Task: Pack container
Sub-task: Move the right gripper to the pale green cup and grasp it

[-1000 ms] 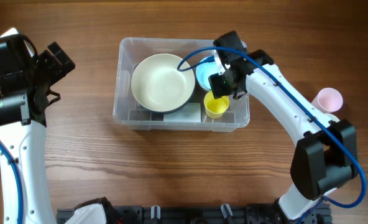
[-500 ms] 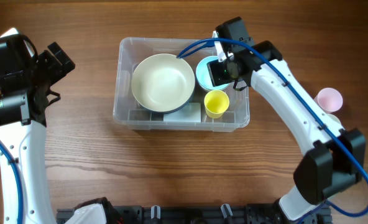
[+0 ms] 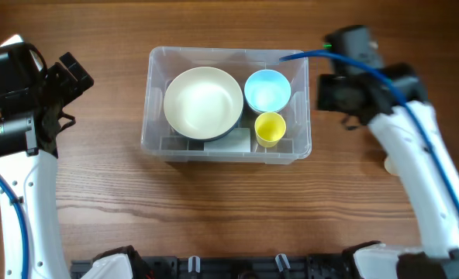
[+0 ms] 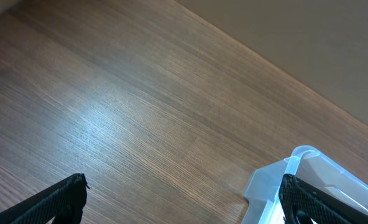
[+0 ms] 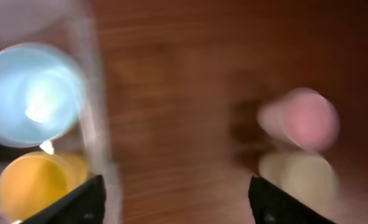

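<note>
The clear plastic container (image 3: 214, 51) sits mid-table and holds a large cream bowl (image 3: 202, 101), a light blue bowl (image 3: 267, 90) and a yellow cup (image 3: 270, 129). My right gripper (image 3: 332, 94) hangs just past the container's right wall, open with nothing between its fingers. Its wrist view is blurred. There the gripper (image 5: 178, 205) is over bare wood, with the blue bowl (image 5: 32, 93) and yellow cup (image 5: 32, 183) at its left. My left gripper (image 3: 70, 77) stands open far left of the container, and a container corner (image 4: 277, 186) shows beside its right finger (image 4: 314, 202).
A pink cup (image 5: 305, 118) and a cream cup (image 5: 299, 174) stand on the wood to the right of the container, blurred in the right wrist view. In the overhead view my right arm (image 3: 415, 155) covers most of that spot.
My right gripper has come up out of the container and swung right past its wall, opening wider. The yellow cup stays inside beside the blue bowl. The left arm has not moved.
</note>
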You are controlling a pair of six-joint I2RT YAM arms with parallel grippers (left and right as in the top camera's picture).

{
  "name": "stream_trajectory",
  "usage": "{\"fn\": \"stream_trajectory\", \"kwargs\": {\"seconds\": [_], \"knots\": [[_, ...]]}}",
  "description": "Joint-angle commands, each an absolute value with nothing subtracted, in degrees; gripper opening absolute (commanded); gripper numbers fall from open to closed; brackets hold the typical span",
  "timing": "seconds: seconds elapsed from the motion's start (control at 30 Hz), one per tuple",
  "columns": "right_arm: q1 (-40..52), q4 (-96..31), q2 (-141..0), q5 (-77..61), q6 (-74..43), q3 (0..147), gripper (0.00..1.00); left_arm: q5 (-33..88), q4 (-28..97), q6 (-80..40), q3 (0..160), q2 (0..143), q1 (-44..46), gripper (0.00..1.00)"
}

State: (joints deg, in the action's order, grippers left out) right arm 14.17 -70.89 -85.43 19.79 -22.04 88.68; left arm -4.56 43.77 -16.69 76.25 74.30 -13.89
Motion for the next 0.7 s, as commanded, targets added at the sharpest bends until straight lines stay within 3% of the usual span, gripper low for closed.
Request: {"fn": "stream_trajectory", "kwargs": {"seconds": [0.0,0.17,0.67], "knots": [[5.3,-73.6,-81.52,24.14,-31.38,90.3,0.81,-3.9,43.83,-17.19,76.88,74.04,-14.15,1.0],[-5.58,-74.98,-81.14,22.09,-31.64,88.9,0.88,-3.9,43.83,-17.19,76.88,74.04,-14.15,1.0],[-24.21,-62.72,-81.14,10.68,-31.48,67.59,0.89,-3.9,43.83,-17.19,76.88,74.04,-14.15,1.0]]}}
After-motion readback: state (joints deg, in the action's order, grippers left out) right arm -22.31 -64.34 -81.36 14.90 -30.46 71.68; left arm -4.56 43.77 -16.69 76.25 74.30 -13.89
